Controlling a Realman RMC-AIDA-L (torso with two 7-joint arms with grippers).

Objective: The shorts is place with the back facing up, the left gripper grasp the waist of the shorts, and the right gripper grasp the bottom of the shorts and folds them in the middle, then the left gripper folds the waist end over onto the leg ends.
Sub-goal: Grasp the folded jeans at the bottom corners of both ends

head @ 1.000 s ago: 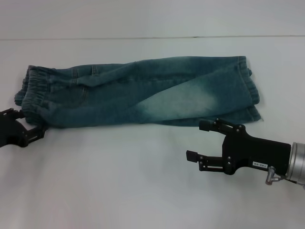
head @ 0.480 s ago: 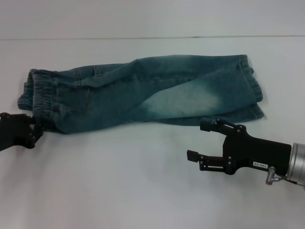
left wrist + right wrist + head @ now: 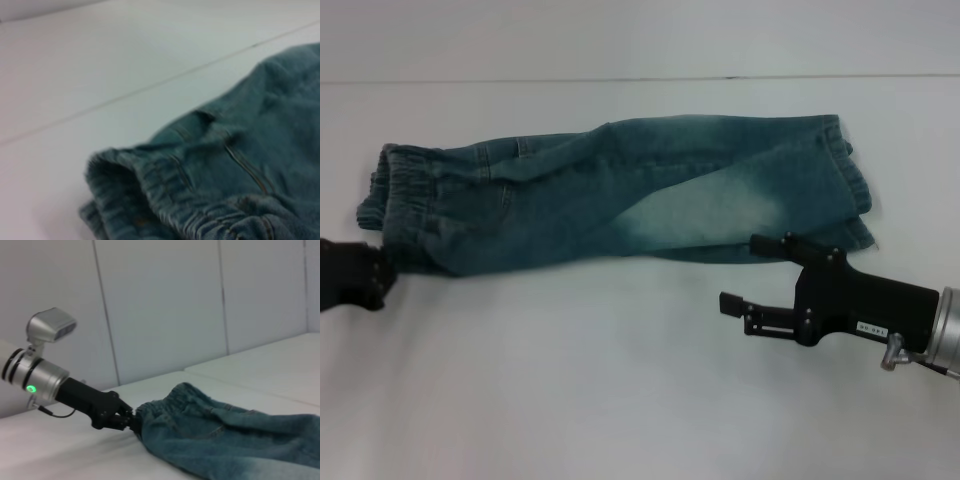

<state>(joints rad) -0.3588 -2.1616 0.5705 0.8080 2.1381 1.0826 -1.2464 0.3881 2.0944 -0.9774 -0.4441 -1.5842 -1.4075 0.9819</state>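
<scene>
The shorts (image 3: pixel 620 190) lie flat on the white worktop (image 3: pixel 570 380). They are already folded the long way, one leg on top of the other. So the first fold looks done. The stretchy waist (image 3: pixel 405 200) is on the robot's left, and the leg ends (image 3: pixel 845 185) are on its right.

The left hand (image 3: pixel 380 275) is at the near corner of the waist. In the right wrist view it (image 3: pixel 127 420) is pressed tight against the cloth and seems to pinch it, closed on the waist.

The right hand (image 3: pixel 755 272) sits just in front of the leg ends. Its fingers are spread open and hold nothing. One finger (image 3: pixel 770 243) is right at the cloth's near edge.

What is left, I think, is the last fold: bringing the waist over onto the leg ends.

There is lots of bare worktop in front of the shorts and behind them. A thin seam line (image 3: pixel 640 79) runs across the worktop at the back. The right hand is close to where the waist should land, so it may need to move away.
</scene>
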